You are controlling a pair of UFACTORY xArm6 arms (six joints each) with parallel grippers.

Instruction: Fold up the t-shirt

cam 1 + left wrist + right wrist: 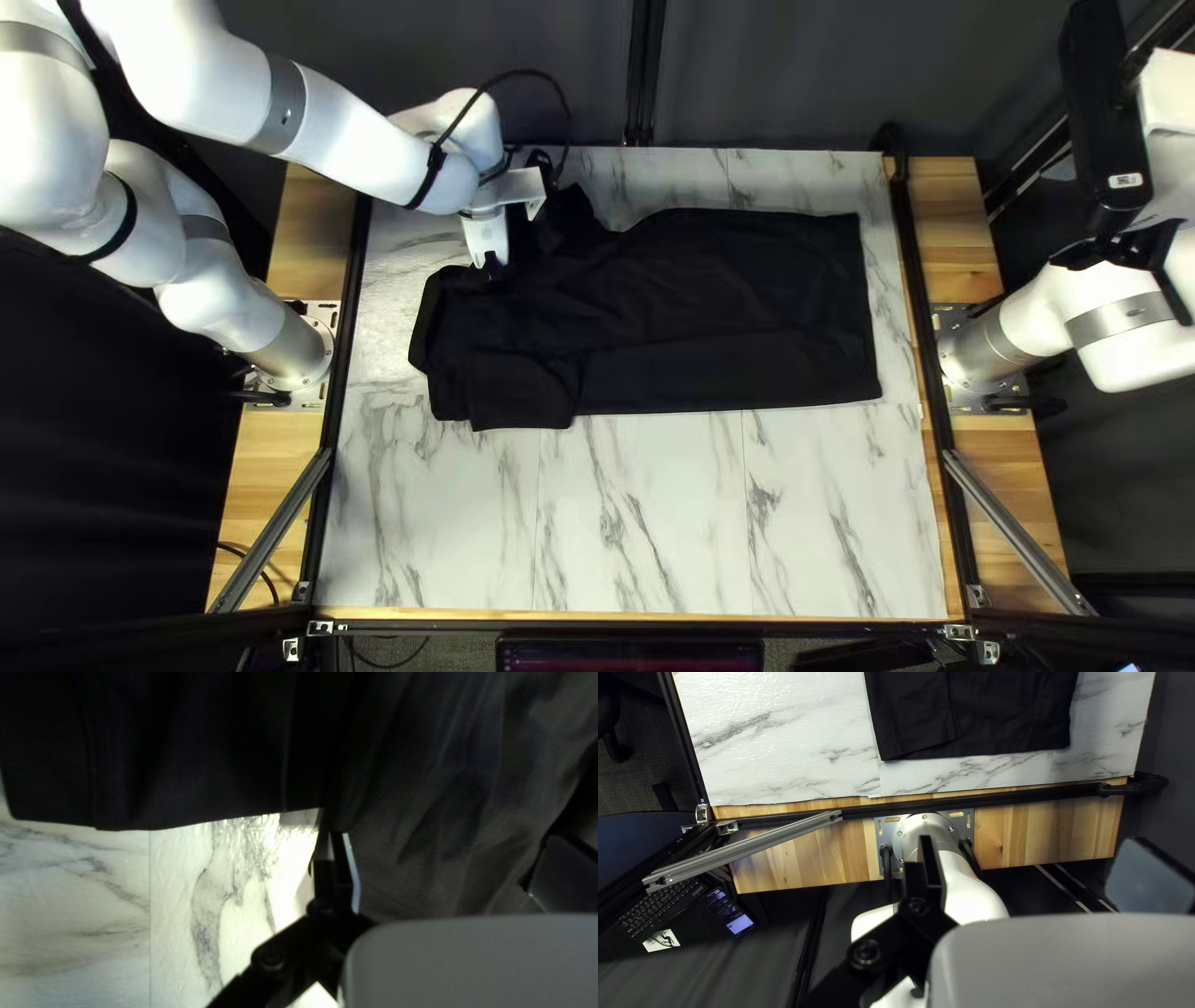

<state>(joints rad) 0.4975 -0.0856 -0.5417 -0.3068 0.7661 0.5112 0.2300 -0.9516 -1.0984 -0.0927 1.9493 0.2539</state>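
Shirt (722, 286) lay spread on the worktop (647, 523), black on pale marble, from near the centre towards twelve o'clock in the top left view. Its long body ran from nine to three, the straight end at three. A long layer lay along its six o'clock side, a squarish flap showed at seven, and the cloth was bunched up at eleven.

We had our left arm (374, 143) reaching over from ten o'clock, with its left hand (504, 255) low at the shirt's ten o'clock edge. In the left wrist view we saw that hand (445, 843) open, its fingers wide apart. One finger stood right by a notch in the cloth's edge, with bare marble beside it; cloth spread between the two and ahead of them. We could not tell whether either finger touched it.

We held our right hand (1120, 249) up at two o'clock, well apart from the shirt, above the right arm (1027, 317), whose base stood at three. In the right wrist view that hand was open too, its fingers well apart and nothing gripped. Ahead of it, past the base plate (883, 827), lay the straight end of the shirt.
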